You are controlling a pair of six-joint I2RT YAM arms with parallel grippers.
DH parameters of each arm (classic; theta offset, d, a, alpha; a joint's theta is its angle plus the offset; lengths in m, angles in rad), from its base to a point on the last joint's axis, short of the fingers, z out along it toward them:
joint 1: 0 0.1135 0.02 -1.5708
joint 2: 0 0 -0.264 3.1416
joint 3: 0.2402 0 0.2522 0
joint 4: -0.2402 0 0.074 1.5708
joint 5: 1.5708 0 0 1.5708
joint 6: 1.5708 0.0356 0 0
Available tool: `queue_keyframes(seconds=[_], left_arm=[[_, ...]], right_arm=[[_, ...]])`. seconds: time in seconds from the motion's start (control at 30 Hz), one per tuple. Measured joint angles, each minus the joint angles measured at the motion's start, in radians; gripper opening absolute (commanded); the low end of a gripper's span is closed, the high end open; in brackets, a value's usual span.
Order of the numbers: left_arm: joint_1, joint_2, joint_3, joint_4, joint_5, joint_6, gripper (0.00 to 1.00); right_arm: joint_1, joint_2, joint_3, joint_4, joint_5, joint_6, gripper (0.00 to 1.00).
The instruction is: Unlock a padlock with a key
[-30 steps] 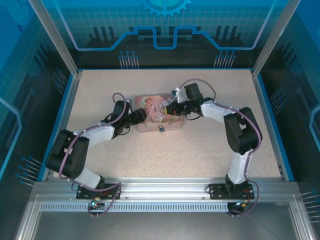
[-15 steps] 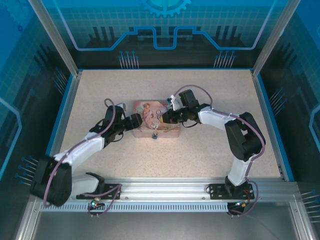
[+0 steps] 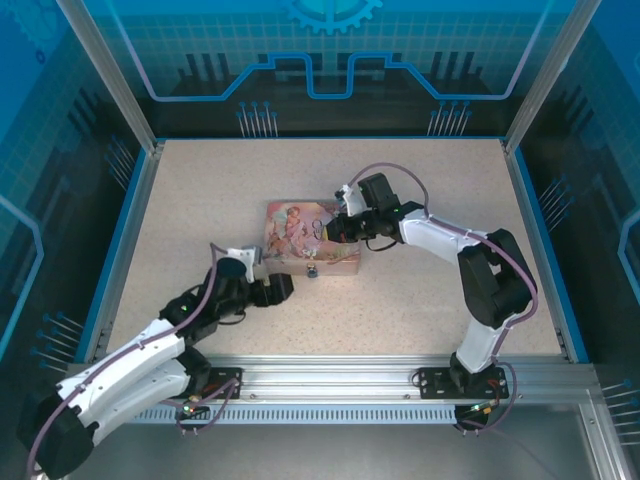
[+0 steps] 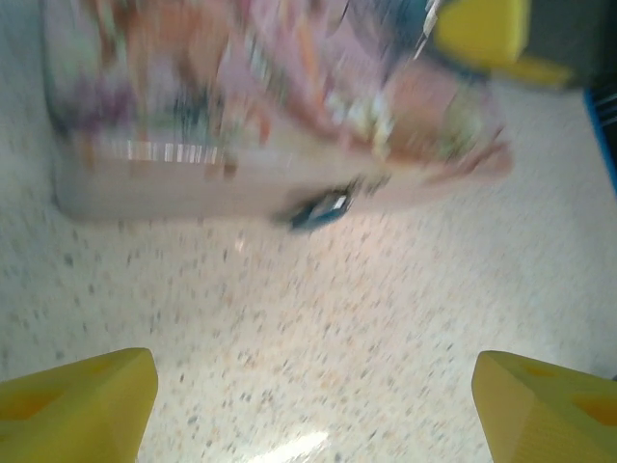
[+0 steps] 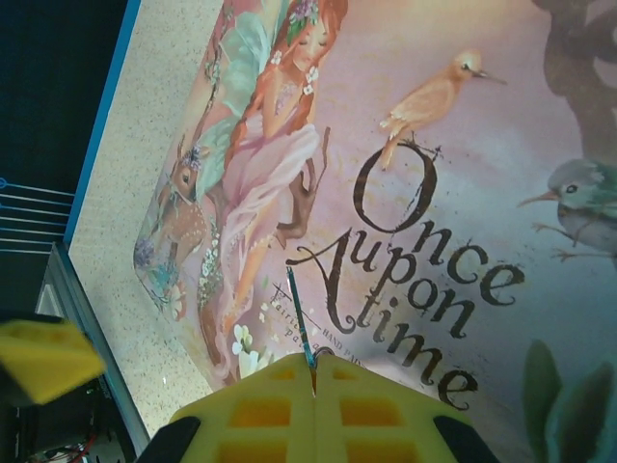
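The padlock (image 3: 312, 270) is a tiny bluish lock hanging on the front wall of the pink tin (image 3: 310, 243). It appears blurred in the left wrist view as the padlock (image 4: 318, 210). My right gripper (image 3: 326, 232) hovers over the tin's lid, shut on the key (image 5: 301, 318), whose thin shaft sticks out from the closed yellow fingers (image 5: 260, 405) of the right gripper (image 5: 314, 365). My left gripper (image 3: 278, 290) is open above the table, near and left of the tin, facing the padlock. Its left gripper (image 4: 313, 415) fingertips (image 4: 77, 405) stand wide apart with nothing between them.
The illustrated tin lid (image 5: 434, 193) reads "Once upon a time". Speckled tabletop (image 3: 430, 290) lies around the tin, bounded by blue side rails (image 3: 545, 240) and the aluminium front frame (image 3: 330, 375). The right gripper's yellow fingers (image 4: 482, 34) show above the tin.
My left arm has pulled back from the tin's left end toward the near edge, and its jaws have opened wider. The right gripper stays shut on the key over the lid.
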State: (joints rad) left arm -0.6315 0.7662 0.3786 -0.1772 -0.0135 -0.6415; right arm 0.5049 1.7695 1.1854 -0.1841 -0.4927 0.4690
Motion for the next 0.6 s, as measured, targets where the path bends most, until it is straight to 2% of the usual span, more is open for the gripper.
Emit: queue_keyframes(seconds=[0.13, 0.37, 0.6], left_arm=[[-0.051, 0.081, -0.071, 0.126, 0.01, -0.017, 0.88], [-0.063, 0.254, -0.103, 0.418, 0.028, -0.041, 0.89], [-0.071, 0.356, -0.104, 0.555, 0.037, -0.042, 0.9]], right_arm=[[0.001, 0.013, 0.034, 0.002, -0.005, -0.005, 0.0], [0.011, 0.08, 0.079, 0.018, -0.011, -0.005, 0.0], [0.013, 0.139, 0.115, 0.011, -0.001, -0.006, 0.0]])
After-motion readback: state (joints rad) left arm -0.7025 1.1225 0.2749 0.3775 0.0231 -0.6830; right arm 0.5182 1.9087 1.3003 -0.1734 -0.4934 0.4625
